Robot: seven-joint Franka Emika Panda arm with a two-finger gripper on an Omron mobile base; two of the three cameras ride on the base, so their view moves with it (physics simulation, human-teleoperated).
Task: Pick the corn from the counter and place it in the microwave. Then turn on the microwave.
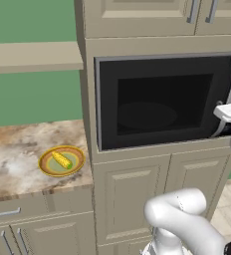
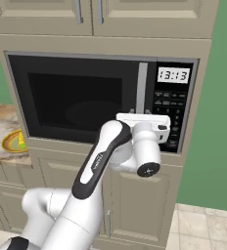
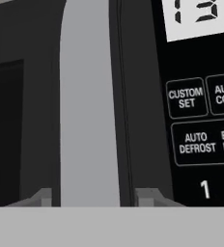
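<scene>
Flat even rendered light, no glare, faint shadows; edges slightly soft.

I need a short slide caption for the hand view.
Gripper open around the microwave door's silver handle, beside the button panel.

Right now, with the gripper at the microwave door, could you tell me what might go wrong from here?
1. The gripper straddles the silver handle low down; a straight pull might slip off, since the door swings.
2. The button panel sits right beside the handle; drifting sideways could press a button on the microwave.
3. The corn lies on a plate near the counter edge; a hurried grasp could push it off.
</scene>
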